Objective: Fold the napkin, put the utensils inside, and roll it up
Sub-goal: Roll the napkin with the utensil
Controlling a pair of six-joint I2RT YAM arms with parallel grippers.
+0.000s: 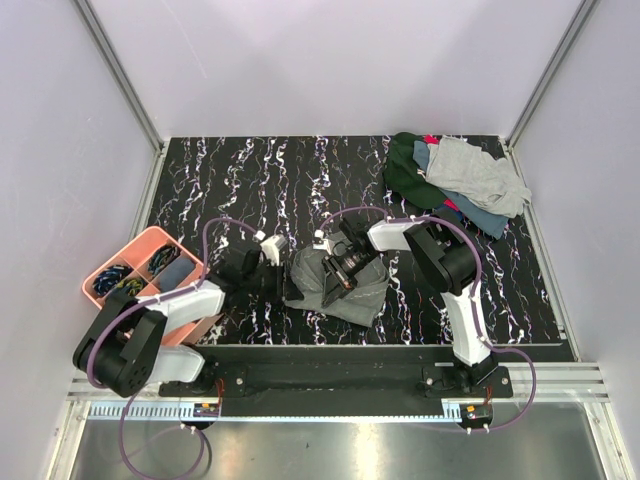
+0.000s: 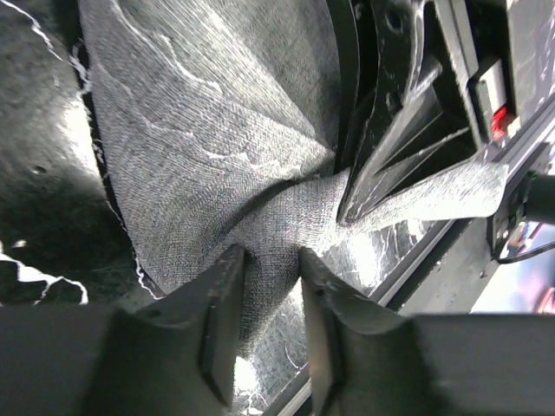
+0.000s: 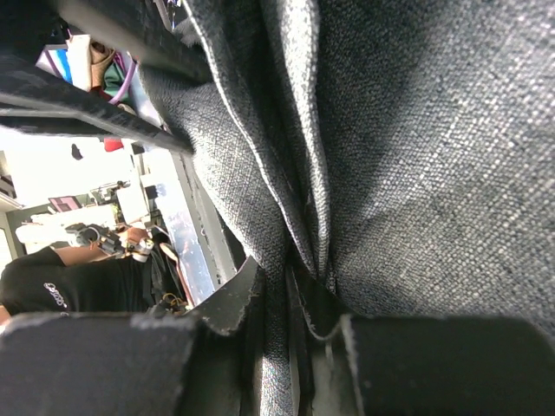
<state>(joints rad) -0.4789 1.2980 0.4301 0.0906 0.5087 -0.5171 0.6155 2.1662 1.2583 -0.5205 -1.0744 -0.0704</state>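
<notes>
From above, the napkin (image 1: 335, 292) lies bunched at the middle of the surface's (image 1: 250, 180) near edge, between the left fingers (image 1: 284, 272) and right fingers (image 1: 338, 272); a pink tray (image 1: 140, 245) sits at the left edge and a cloth heap (image 1: 455, 180) in the far right corner. The left wrist view shows its fingers (image 2: 232, 282) drawn in on a ridge of grey cloth that fills their gap. The right wrist view shows its fingers (image 3: 251, 295) almost closed, pinching a thin fold, with pleats spreading beyond.

Evenly lit from above; wrist views show table (image 2: 43, 173) glare and the napkin (image 3: 434, 130) perhaps slightly blurred.
</notes>
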